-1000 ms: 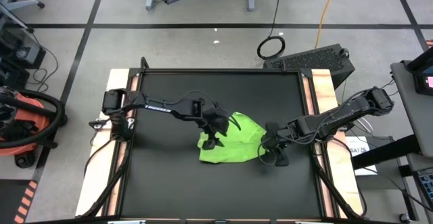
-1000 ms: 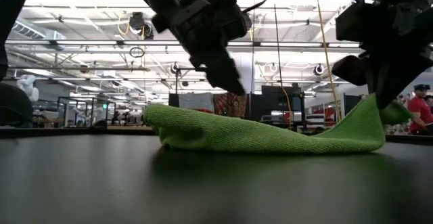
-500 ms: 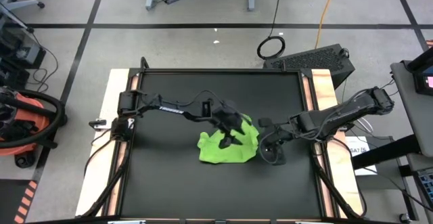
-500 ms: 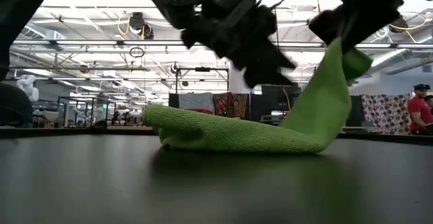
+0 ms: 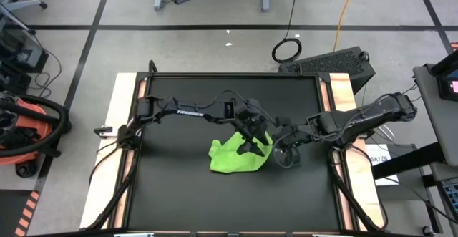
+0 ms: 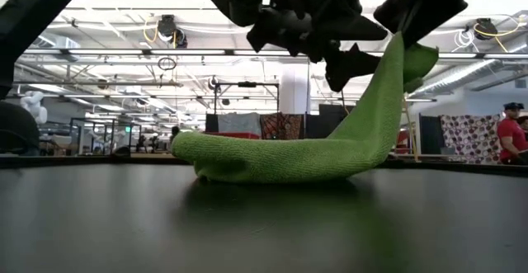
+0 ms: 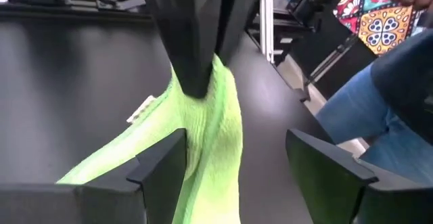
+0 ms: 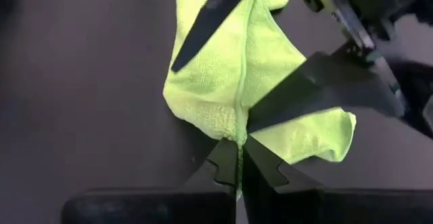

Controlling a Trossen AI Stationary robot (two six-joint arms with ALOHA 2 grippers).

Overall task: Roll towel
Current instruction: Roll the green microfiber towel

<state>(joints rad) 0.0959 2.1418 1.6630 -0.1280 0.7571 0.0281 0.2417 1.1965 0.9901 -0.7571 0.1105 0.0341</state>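
Note:
The lime-green towel lies near the middle of the black mat. Its left part rests on the mat and its right end rises steeply. My right gripper is shut on that raised end. My left gripper is open just left of it, above the towel. In the left wrist view its fingers stand on either side of the raised strip. I cannot tell whether they touch the strip. My right gripper pinches the towel's raised right end between its two shut fingers, right at the cloth's edge. One layer or several, I cannot tell. The fingers slant down from the table's right side. The cloth runs taut in a ridge from the fingers down to the part on the mat.
The black mat covers the table, with wooden strips along its left and right sides. A person in red stands in the room beyond the table. Someone's jeans show past the table edge.
My right gripper has gone up and toward the table's left, still shut on the towel's right end. That end has lifted off the mat and now stands steeply over the rest. The towel's left part has stayed put. My left gripper has moved right, up to the raised end.

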